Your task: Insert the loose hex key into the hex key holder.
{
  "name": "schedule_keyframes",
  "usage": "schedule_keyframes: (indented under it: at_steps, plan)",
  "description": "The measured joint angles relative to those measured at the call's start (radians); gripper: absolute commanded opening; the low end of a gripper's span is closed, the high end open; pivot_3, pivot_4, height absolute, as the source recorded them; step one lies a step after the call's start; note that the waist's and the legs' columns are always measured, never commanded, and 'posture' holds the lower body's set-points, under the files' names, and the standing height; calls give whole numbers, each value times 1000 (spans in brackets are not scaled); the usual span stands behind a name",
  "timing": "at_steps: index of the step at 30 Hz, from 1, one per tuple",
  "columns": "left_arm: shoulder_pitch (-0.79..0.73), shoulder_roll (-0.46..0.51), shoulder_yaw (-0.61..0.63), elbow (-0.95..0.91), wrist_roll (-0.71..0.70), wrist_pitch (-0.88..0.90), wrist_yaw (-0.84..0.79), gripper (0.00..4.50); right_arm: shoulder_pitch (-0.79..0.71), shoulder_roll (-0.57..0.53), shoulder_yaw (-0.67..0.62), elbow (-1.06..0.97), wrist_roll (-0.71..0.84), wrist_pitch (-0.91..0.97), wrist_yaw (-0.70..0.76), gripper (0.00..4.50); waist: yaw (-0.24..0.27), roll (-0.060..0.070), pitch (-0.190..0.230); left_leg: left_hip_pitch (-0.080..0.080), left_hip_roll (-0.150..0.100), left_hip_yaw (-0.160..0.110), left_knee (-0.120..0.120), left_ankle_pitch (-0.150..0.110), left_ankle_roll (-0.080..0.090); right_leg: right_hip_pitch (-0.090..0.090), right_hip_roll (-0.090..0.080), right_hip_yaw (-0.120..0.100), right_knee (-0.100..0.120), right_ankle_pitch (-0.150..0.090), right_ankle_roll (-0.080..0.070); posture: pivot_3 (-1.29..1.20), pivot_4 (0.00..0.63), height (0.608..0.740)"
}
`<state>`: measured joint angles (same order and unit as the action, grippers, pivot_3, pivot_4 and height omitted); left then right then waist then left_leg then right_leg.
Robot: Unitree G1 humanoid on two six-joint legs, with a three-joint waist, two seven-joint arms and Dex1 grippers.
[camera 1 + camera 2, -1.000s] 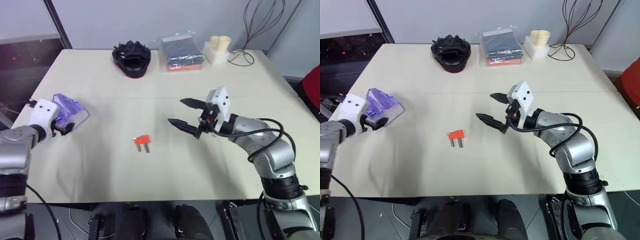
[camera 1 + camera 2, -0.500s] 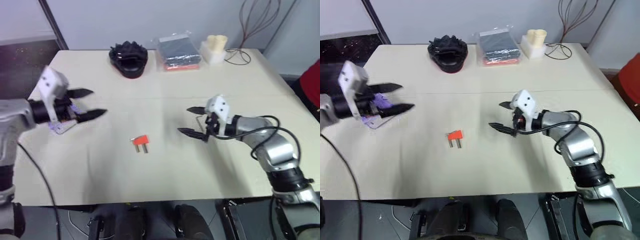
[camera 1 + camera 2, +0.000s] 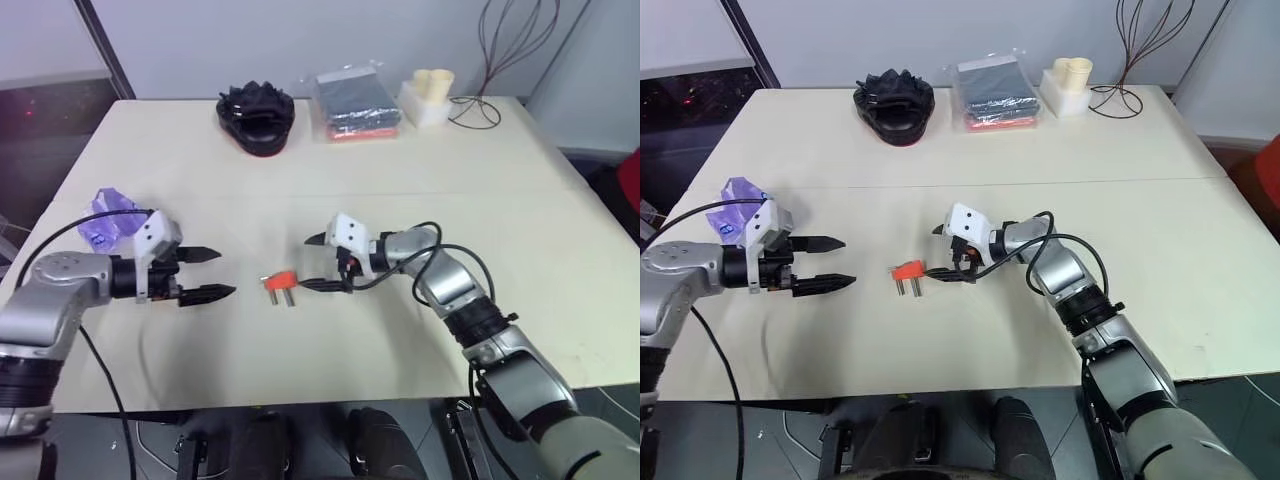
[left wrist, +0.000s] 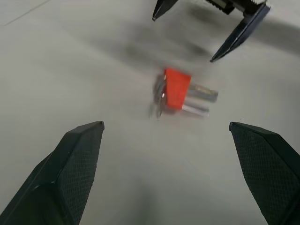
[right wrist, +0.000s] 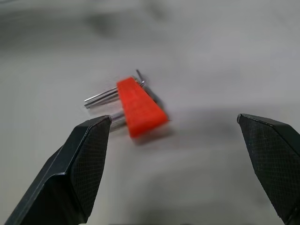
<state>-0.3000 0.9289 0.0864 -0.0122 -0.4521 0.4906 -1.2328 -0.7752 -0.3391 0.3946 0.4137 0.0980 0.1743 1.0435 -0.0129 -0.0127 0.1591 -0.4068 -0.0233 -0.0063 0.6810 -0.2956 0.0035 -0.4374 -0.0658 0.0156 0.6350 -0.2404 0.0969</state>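
- The right gripper point(image 3: 318, 262) is held low over the table point(image 3: 480, 180), its arm bent in from the right and its two black fingers spread wide apart, pointing toward the robot's left; nothing is gripped between them.
- The hex key holder point(image 3: 282, 279) is found just beyond the right gripper's fingertips, lying flat on the table, an orange-red block with short metal keys sticking out toward the near edge.
- The left gripper point(image 3: 208, 273) is reached in from the left, aimed to the right at the holder, with its fingers likewise wide apart and empty; a clear gap of bare table is left between it and the holder.
- In the left wrist view the holder point(image 4: 177, 90) is seen between the fingers, with the other gripper's black tips point(image 4: 239, 35) beyond it.
- The loose hex key cannot be made out with certainty; only a thin metal sliver is seen at the holder's edge in the right wrist view, and whether it is the loose key cannot be told.
- A purple-and-white packet point(image 3: 108, 215) is partly hidden behind the left arm.
- At the far edge are seen a black object point(image 3: 259, 115), a wrapped dark pack point(image 3: 357, 103) and a cream holder point(image 3: 432, 95).
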Motion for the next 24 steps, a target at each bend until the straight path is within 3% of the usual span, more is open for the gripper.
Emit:
schedule_keyframes:
  at_steps: [23, 24]
  plan:
    - [91, -64, 30, -90, -4, 17, 117, 4474, -172, 185, 30, 497, -192, -401, 56, 4500, -34, 0, 0, 10, 1, 0, -5, 2, -4, 1, 1, 1, 12, 0, 0, 0, 150, 740]
    - [91, -65, 32, -90, -6, 20, 125, 4500, -182, 193, 32, 520, -199, -418, 62, 3966, -34, 0, 0, 14, 1, 0, -7, 2, -4, 3, 0, 1, 12, 0, -1, 0, 150, 740]
